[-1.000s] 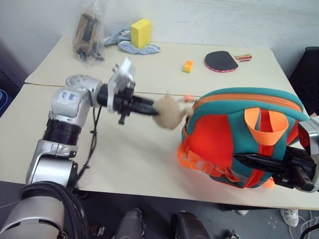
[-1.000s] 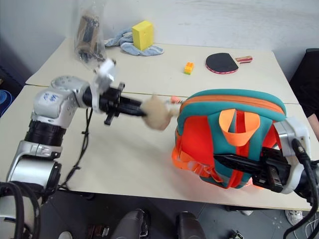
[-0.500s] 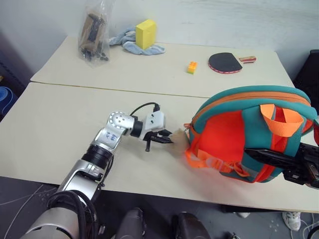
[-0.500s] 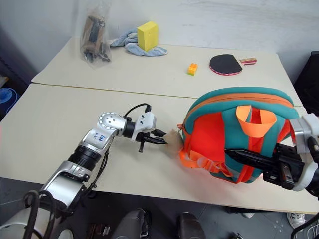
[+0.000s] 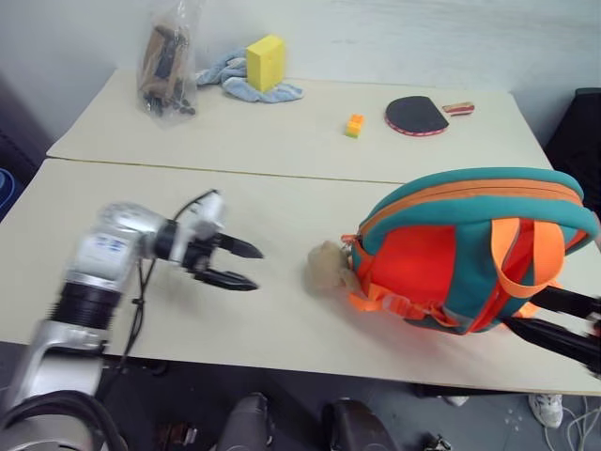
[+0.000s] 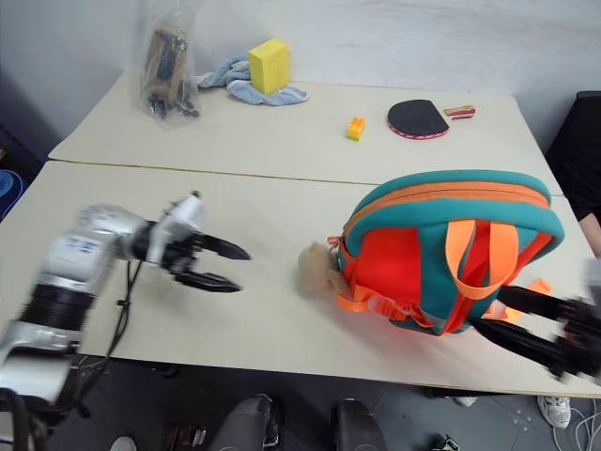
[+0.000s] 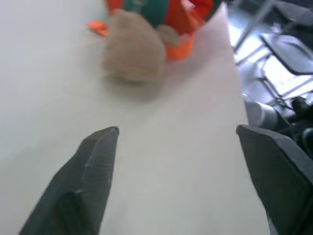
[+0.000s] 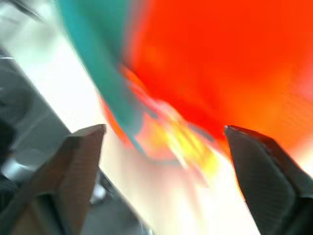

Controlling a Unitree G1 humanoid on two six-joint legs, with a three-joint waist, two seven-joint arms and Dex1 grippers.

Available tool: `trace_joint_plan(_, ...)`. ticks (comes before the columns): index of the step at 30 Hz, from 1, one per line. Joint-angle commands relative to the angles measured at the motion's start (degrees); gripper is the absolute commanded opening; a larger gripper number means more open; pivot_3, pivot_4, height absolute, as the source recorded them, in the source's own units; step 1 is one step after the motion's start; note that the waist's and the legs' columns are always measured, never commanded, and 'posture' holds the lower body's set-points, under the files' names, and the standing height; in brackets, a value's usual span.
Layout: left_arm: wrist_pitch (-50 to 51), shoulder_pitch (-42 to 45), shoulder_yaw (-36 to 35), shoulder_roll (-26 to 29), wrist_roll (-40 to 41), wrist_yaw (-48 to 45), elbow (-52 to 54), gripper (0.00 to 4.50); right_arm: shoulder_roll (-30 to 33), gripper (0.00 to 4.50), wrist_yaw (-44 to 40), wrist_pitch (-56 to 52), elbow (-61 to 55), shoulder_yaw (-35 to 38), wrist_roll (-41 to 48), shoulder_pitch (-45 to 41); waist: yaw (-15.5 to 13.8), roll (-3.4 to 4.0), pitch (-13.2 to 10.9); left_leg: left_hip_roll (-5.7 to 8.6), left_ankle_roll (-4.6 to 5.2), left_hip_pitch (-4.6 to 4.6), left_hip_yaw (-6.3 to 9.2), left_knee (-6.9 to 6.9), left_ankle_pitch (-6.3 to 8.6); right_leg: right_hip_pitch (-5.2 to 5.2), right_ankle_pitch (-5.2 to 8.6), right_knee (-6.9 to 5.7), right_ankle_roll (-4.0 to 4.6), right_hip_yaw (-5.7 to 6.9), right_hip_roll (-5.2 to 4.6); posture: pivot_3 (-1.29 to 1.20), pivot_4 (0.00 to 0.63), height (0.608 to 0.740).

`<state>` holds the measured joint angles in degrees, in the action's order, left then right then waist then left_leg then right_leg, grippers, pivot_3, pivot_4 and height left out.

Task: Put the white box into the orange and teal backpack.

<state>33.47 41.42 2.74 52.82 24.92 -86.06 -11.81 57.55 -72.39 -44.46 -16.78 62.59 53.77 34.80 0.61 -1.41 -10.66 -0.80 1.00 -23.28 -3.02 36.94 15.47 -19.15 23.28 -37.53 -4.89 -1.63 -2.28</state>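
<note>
Backpack (image 5: 470,254) in orange and teal lies on its side at the right end of the near table (image 5: 188,207), straps facing the camera and its orange top loop (image 5: 521,254) hanging loose. Its tan plush toy (image 5: 324,266) rests on the tabletop just beside the bag's left edge, joined to it by a short orange tie.

To the left of the toy and apart from it, the robot's left hand (image 5: 242,266) hovers over bare tabletop with its two black fingers spread wide, tips pointing toward the toy and gripping nothing. In the left wrist view the toy (image 7: 133,54) sits ahead of the gap between the fingers.

At the table's right front edge the right hand (image 6: 526,318) hovers beside the bag's bottom corner, fingers parted and empty; the right wrist view looks straight at the bag's orange panel (image 8: 220,63).

Across the far table lie a yellow sponge block (image 5: 266,62) on a blue cloth (image 5: 230,77), a clear bag of dark items (image 5: 166,68), a small orange brick (image 5: 354,125) and a table tennis paddle (image 5: 418,115).
</note>
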Motion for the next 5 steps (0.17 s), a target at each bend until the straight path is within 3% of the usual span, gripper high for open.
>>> trace_joint_plan(1,8.2,3.1,-6.6,5.1,8.7,-6.0,0.5,4.48,4.2,3.8,-5.8,1.2,10.6,7.7,-2.5,-0.9,0.1,0.01,0.0,0.02,0.03,0.03,0.0,0.01,0.03,0.06,0.0,0.02,0.0,0.0,-0.04,0.0,0.15,0.74)
trace_joint_plan(5,9.7,1.2,-10.7,4.2,11.4,1.2,2.0,4.48,5.3,3.8,-4.5,0.5,15.4,7.2,-2.3,-6.1,0.6,0.02,0.0,0.05,0.05,0.16,0.0,-0.09,0.08,0.12,0.0,0.08,0.0,0.02,-0.11,0.0,0.15,0.74)
